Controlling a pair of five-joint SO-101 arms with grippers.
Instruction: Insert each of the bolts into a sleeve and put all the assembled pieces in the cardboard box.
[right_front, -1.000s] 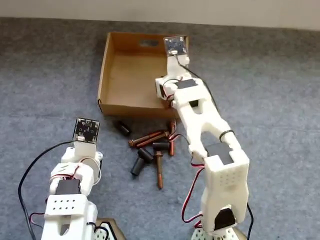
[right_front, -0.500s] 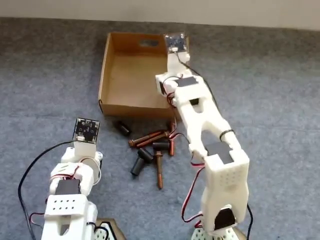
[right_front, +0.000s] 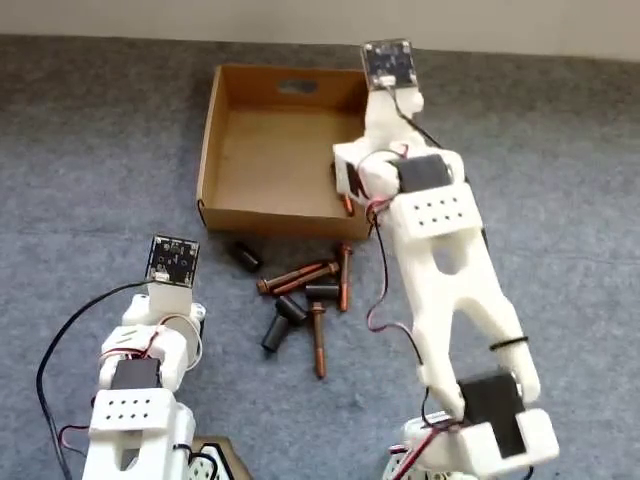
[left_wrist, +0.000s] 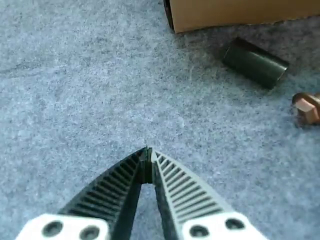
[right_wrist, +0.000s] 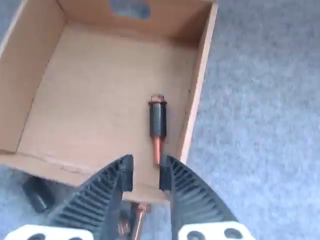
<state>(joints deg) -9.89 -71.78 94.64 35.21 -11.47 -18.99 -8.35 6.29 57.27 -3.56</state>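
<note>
High view | grey carpet (right_front: 100, 120), pale wall (right_front: 300, 15) behind | left jaws closed | right jaws narrowly apart

Soft, even, fairly bright light falls over the grey carpet (right_front: 110, 130), leaving only faint, diffuse shadows beside the bolts (right_front: 318, 345) and sleeves (right_front: 272, 336) and a mild shade along the inner walls of the cardboard box (right_front: 208, 150).
</note>
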